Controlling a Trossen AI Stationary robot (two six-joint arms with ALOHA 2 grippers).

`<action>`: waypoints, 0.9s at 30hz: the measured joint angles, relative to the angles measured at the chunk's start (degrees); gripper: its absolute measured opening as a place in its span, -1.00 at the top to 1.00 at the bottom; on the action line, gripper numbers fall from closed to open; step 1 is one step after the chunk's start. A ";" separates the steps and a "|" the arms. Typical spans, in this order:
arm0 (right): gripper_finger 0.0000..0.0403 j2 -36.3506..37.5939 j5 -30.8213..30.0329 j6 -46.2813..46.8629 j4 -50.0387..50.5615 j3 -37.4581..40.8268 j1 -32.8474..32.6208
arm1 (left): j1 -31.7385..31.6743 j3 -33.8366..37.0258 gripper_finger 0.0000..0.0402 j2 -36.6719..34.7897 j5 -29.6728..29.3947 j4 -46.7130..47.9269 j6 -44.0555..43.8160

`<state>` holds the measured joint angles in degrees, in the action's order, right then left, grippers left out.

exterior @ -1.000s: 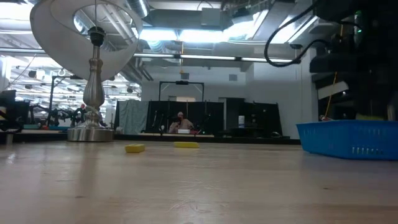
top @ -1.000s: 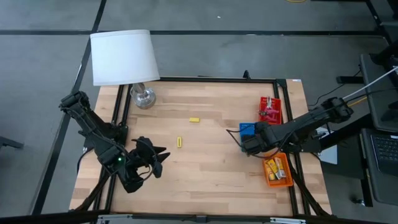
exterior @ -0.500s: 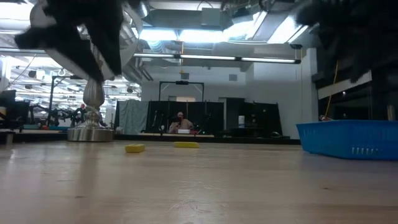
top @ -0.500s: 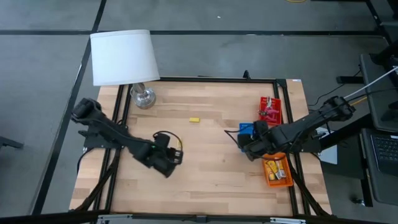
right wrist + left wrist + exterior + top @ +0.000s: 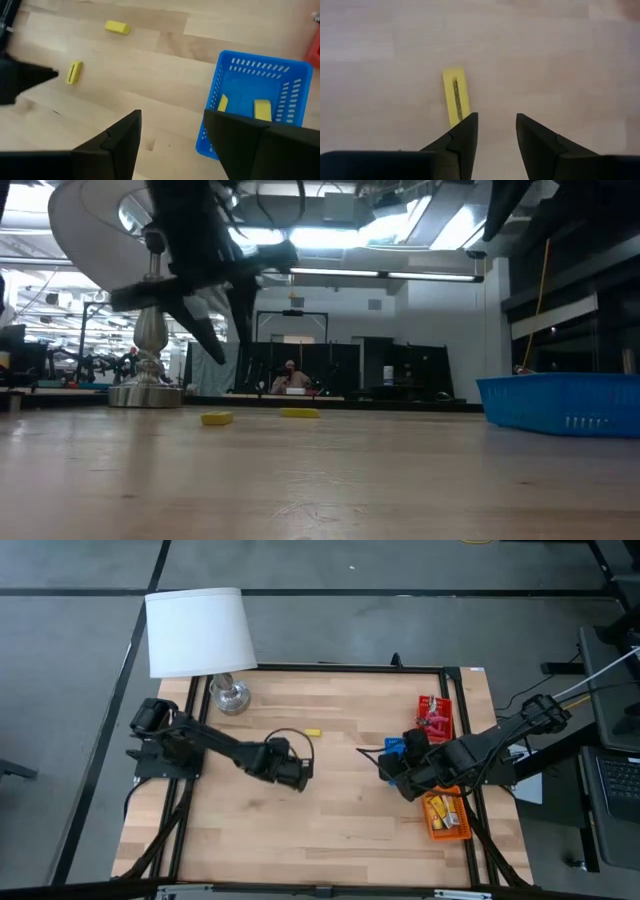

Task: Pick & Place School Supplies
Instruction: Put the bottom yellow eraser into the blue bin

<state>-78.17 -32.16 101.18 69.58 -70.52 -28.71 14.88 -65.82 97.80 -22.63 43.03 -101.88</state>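
My left gripper point(image 5: 298, 771) point(image 5: 495, 125) is open and hovers above the table's middle point(image 5: 225, 340), pointing down. One tiny yellow oblong piece point(image 5: 456, 95) lies flat on the wood just beside one of its fingers, untouched. In the high view the gripper hides that piece. A second yellow piece point(image 5: 313, 732) point(image 5: 117, 27) lies farther toward the far edge. My right gripper point(image 5: 390, 770) point(image 5: 172, 135) is open beside the blue tray point(image 5: 397, 748) point(image 5: 255, 115). That tray holds two yellow pieces point(image 5: 262, 109). Red-handled tools point(image 5: 432, 720) lie in the red tray, yellow packs point(image 5: 443, 810) in the orange tray.
A lamp point(image 5: 197, 630) with a white shade stands on its silver base point(image 5: 230, 695) at the far left corner. The red tray point(image 5: 440, 703), blue tray and orange tray point(image 5: 452, 832) line the right edge. Bare wood lies between the arms and along the near edge point(image 5: 330, 840).
My left arm has swung from the near left corner toward the table's middle, reaching out until its gripper hovers over the nearer yellow piece. Both yellow pieces on the table have stayed where they were. My right arm has risen and turned by the blue tray, its gripper opening wider.
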 joint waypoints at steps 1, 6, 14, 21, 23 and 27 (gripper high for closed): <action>-0.09 0.00 -0.20 -0.64 -0.02 0.00 0.00 | -1.04 0.00 0.34 0.00 0.41 0.00 0.82; -0.10 -0.02 -0.22 -2.69 0.31 0.00 0.00 | -4.49 3.03 0.33 -0.02 4.27 -4.26 4.68; -0.10 0.87 -0.23 -3.10 1.02 0.00 -0.66 | -5.07 7.06 0.33 -0.02 6.34 -8.96 3.08; -0.10 1.78 -0.67 -3.59 2.23 0.00 -0.66 | -4.75 9.86 0.33 -0.01 6.26 -12.20 1.22; -0.10 2.09 -0.93 -3.73 2.40 0.00 -0.66 | -4.64 10.62 0.33 0.02 6.20 -14.08 1.11; -0.10 2.38 -1.44 -3.93 2.63 0.00 -0.66 | -4.64 10.97 0.33 0.02 5.70 -14.26 0.92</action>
<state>-75.79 -33.61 97.25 72.21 -70.52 -29.36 10.24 -54.85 97.82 -16.93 28.77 -100.96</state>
